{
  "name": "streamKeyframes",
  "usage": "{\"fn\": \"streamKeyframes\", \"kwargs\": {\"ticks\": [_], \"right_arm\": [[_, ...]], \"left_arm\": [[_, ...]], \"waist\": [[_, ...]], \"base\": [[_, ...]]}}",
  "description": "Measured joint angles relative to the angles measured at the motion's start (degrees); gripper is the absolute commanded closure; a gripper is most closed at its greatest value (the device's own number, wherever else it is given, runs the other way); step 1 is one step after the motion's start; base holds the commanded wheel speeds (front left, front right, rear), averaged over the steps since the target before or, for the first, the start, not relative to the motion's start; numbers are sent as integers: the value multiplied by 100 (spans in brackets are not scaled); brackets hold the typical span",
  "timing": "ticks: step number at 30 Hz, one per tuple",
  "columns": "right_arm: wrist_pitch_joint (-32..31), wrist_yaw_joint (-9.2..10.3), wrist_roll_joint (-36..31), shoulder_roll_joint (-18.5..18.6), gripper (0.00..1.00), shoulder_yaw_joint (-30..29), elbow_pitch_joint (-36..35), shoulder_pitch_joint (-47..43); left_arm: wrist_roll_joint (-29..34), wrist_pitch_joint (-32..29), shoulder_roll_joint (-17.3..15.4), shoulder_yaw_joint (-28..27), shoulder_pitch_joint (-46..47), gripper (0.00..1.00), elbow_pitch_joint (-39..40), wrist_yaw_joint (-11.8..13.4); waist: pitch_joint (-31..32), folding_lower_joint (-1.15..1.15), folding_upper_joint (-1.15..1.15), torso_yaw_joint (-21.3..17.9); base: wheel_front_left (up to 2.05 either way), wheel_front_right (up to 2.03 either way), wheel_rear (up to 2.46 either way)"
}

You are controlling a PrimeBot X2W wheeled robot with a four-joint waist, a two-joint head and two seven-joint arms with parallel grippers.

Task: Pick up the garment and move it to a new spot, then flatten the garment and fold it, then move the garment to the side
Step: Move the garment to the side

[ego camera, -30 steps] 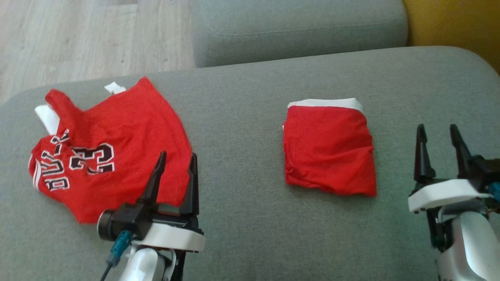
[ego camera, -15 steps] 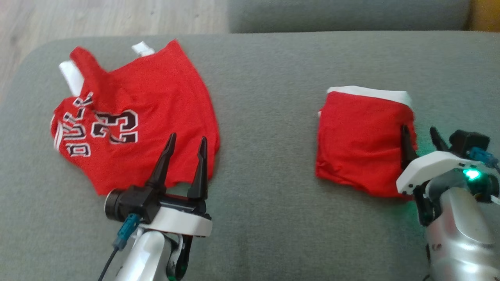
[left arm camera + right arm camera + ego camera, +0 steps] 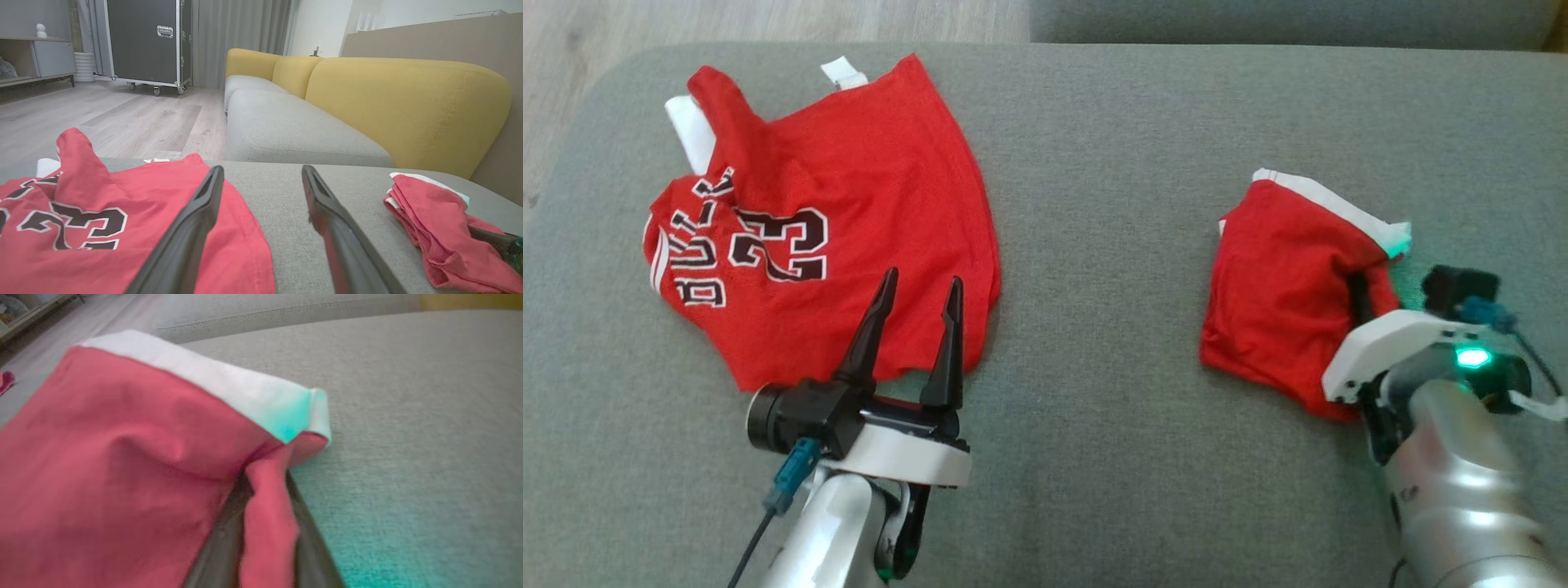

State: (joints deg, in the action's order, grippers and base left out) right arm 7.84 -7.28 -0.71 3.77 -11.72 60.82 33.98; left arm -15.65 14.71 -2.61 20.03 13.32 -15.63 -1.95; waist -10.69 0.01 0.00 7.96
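Folded red shorts (image 3: 1282,286) lay at 9 o'clock from the right gripper (image 3: 1368,296), which had their right edge pinched; left gripper (image 3: 923,279), wide open, sat by the jersey (image 3: 849,204).

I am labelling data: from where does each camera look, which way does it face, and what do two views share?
Head view: from the head, down onto the grey cushion; left gripper open by the jersey, right gripper at the folded red garment.
Left wrist view: low, along its fingers, across the cushion toward the yellow sofa.
Right wrist view: close, its fingers pinching the garment's fold.
Shared: head and left wrist both show jersey and garment.
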Motion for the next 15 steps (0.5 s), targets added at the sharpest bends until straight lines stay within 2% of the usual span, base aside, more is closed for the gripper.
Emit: {"fn": "streamKeyframes", "kwargs": {"ticks": [9,13,15], "right_arm": [[359,0,-604,73,100,566,91,103],[330,-1,-700,326,100,1102,93,287],[209,0,-684,620,100,1529,114,436]], "left_arm": [[-40,0,0,-10,-5,0,-7,2],[-57,0,0,-23,-23,0,-4,27],[-67,0,0,-32,-55,0,5,51]], "waist": [[231,0,0,-179],[380,-1,0,-277],[454,-1,0,-351]], "base": [[0,0,0],[0,0,0],[0,0,0]]}}
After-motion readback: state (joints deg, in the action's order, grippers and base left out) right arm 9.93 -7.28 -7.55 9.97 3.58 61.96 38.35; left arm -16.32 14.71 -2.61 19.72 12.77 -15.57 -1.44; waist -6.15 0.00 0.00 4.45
